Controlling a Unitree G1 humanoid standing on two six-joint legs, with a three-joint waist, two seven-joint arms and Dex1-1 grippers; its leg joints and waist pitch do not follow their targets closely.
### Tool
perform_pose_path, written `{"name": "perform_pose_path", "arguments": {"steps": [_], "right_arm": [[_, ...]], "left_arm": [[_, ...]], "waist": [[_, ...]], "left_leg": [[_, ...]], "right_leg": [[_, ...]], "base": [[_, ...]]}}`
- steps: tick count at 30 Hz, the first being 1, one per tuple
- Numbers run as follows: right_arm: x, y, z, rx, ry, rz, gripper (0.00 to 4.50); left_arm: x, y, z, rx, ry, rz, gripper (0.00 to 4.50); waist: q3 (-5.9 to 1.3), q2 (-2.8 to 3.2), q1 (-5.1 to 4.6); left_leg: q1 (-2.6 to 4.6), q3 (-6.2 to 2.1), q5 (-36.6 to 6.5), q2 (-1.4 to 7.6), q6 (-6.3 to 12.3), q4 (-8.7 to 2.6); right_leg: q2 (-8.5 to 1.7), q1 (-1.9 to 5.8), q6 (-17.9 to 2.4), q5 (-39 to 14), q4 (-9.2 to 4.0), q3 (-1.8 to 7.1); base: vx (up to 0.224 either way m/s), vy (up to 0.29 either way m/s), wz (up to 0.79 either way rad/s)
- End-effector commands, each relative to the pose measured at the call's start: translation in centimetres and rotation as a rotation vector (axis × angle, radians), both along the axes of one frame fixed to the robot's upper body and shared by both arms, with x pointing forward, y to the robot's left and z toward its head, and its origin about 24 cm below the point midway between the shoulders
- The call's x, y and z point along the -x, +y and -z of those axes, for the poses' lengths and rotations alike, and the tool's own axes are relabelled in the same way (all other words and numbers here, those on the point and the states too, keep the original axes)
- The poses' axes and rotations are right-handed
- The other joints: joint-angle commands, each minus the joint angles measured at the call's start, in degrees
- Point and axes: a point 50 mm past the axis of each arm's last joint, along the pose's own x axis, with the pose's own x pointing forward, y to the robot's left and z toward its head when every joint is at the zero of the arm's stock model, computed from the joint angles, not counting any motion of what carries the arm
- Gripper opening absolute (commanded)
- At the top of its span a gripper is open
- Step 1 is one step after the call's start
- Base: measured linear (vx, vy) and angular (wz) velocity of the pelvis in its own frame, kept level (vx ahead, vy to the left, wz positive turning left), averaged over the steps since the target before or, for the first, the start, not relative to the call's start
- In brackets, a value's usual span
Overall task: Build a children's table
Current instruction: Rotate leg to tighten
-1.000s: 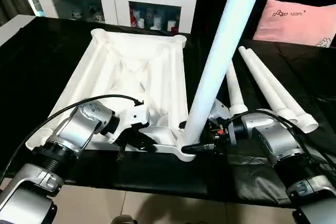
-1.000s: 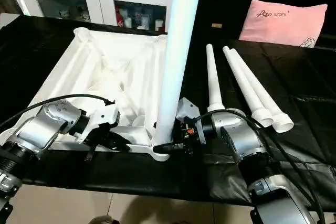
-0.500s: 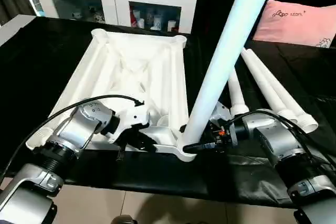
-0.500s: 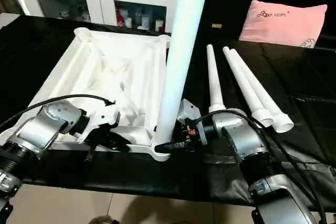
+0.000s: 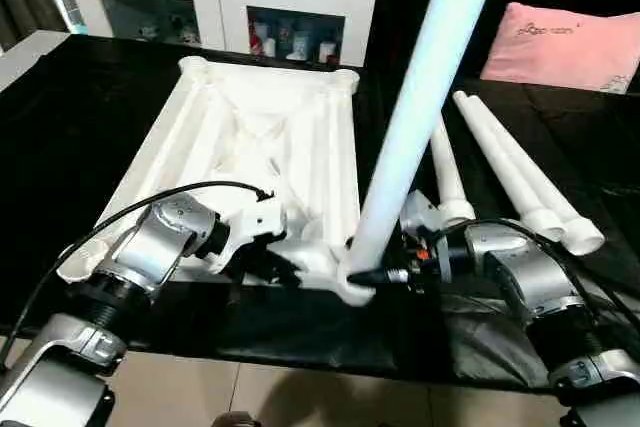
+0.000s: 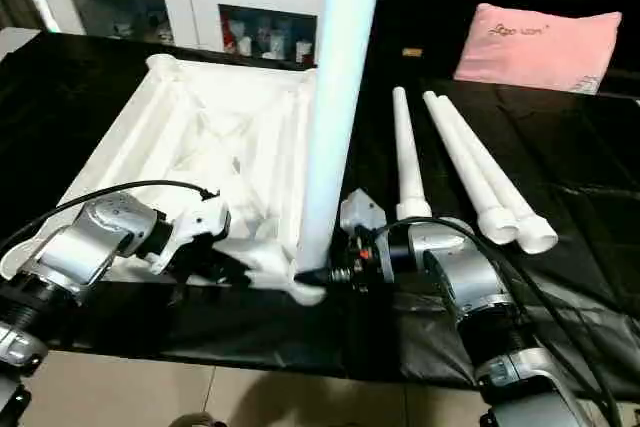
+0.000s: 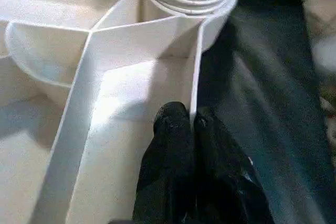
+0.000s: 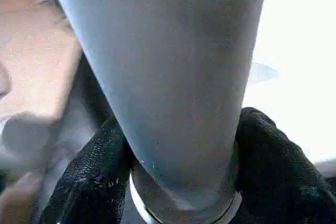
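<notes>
Tabletop [image 5: 250,157] upside down on black cloth [image 5: 60,117], centre-left of frame, ribs up. Left gripper [image 7: 185,124] pinched shut on thin near rim. Right gripper [image 8: 178,182] clamps base of upright leg [image 5: 420,107] in near-right corner socket. Three spare legs [image 5: 500,162] right of centre. Pink pillow [image 5: 560,47] upper right; small dark writing, unreadable.

- The pink pillow [image 5: 558,45] carries a short line of small dark lettering near its upper edge, too small to make out.
- No other writing, label, brand mark or number is legible on anything else in view.
</notes>
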Motion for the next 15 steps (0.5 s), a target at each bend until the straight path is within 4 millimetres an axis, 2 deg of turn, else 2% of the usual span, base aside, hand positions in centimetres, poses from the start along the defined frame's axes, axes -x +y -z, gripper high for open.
{"name": "perform_pose_path", "arguments": {"steps": [1, 2, 3, 4, 5, 6, 7, 9, 12, 14, 15], "right_arm": [[-0.6, 1.3, 1.3, 0.051, 0.041, 0.126, 2.52], [-0.8, 1.6, 1.4, 0.042, 0.052, 0.164, 2.52], [-1.1, 2.2, 1.6, 0.030, 0.069, 0.225, 2.52], [-1.3, 2.6, 1.8, 0.025, 0.080, 0.277, 2.52], [-1.7, 3.2, 1.9, 0.018, 0.101, 0.344, 2.52], [-1.9, 3.5, 2.0, 0.017, 0.113, 0.381, 2.52], [-2.3, 4.3, 2.2, 0.019, 0.138, 0.460, 2.52], [-2.7, 5.2, 2.4, 0.021, 0.166, 0.536, 2.52], [-3.1, 6.2, 2.5, 0.024, 0.191, 0.621, 2.51], [-3.4, 7.4, 2.5, 0.032, 0.213, 0.676, 2.51], [-3.4, 7.7, 2.4, 0.025, 0.211, 0.677, 2.51]], "left_arm": [[-1.3, -2.2, -1.0, 0.076, -0.052, -0.101, 0.00], [-1.6, -2.6, -1.2, 0.090, -0.053, -0.142, 0.00], [-2.1, -3.2, -1.3, 0.114, -0.056, -0.209, 0.00], [-2.4, -3.6, -1.5, 0.127, -0.060, -0.251, 0.00], [-2.8, -4.0, -1.5, 0.134, -0.073, -0.296, 0.00], [-2.9, -4.3, -1.6, 0.138, -0.080, -0.320, 0.00], [-3.4, -4.9, -1.7, 0.149, -0.097, -0.380, 0.00], [-3.9, -5.6, -1.9, 0.161, -0.114, -0.444, 0.00], [-4.3, -6.3, -2.1, 0.177, -0.124, -0.510, 0.00], [-4.6, -7.0, -2.4, 0.184, -0.151, -0.569, 0.00], [-4.6, -7.1, -2.5, 0.177, -0.163, -0.571, 0.00]], "waist": [[-3.29, 0.48, -0.59], [-3.51, 0.25, -0.98], [-3.54, 0.05, -1.36], [-3.41, 0.27, -1.52], [-3.36, 0.22, -1.76], [-3.42, 0.12, -2.00], [-3.62, 0.09, -2.14], [-3.62, 0.18, -2.42], [-3.88, 0.30, -2.61], [-4.18, 0.14, -2.68], [-4.22, 0.15, -2.59]], "left_leg": [[0.57, -0.66, -15.43, 1.78, -0.73, -4.13], [0.53, -0.72, -15.11, 1.69, -0.94, -4.05], [-0.08, -0.90, -14.05, 1.72, -0.70, -4.21], [-0.14, -0.84, -13.97, 1.75, -0.60, -4.25], [0.25, -0.82, -15.17, 1.49, -0.45, -3.98], [0.28, -0.75, -15.21, 1.38, -0.36, -3.86], [0.07, -0.80, -13.97, 1.35, -0.08, -3.82], [0.09, -0.76, -13.48, 1.39, -0.01, -3.85], [-0.10, -0.66, -11.64, 1.46, 0.13, -3.84], [-0.30, -0.58, -9.27, 1.52, 0.57, -3.80], [-0.28, -0.51, -8.75, 1.52, 0.89, -3.74]], "right_leg": [[-4.71, 2.24, -7.21, -27.67, -5.67, 2.55], [-4.75, 2.38, -6.55, -28.13, -5.83, 2.52], [-4.70, 2.79, -6.21, -27.13, -5.64, 2.41], [-4.65, 2.65, -6.13, -26.99, -5.70, 2.45], [-4.68, 2.29, -5.67, -29.32, -6.21, 2.25], [-4.66, 2.24, -5.55, -29.83, -6.23, 2.32], [-4.72, 2.41, -5.58, -29.01, -6.13, 2.41], [-4.54, 2.27, -5.99, -27.28, -6.06, 2.39], [-4.45, 2.42, -7.44, -22.32, -5.47, 2.60], [-4.35, 2.79, -9.33, -15.75, -4.69, 2.72], [-4.38, 2.84, -9.69, -14.35, -4.57, 2.75]], "base": [[0.000, 0.000, 0.00], [0.000, 0.000, 0.00], [0.000, 0.000, 0.00], [0.000, 0.000, 0.00], [0.000, 0.000, 0.00], [0.000, 0.000, 0.00], [0.000, 0.000, 0.00], [0.000, 0.000, 0.00], [0.000, 0.000, 0.00], [0.000, 0.000, 0.00], [0.000, 0.000, 0.00]]}}
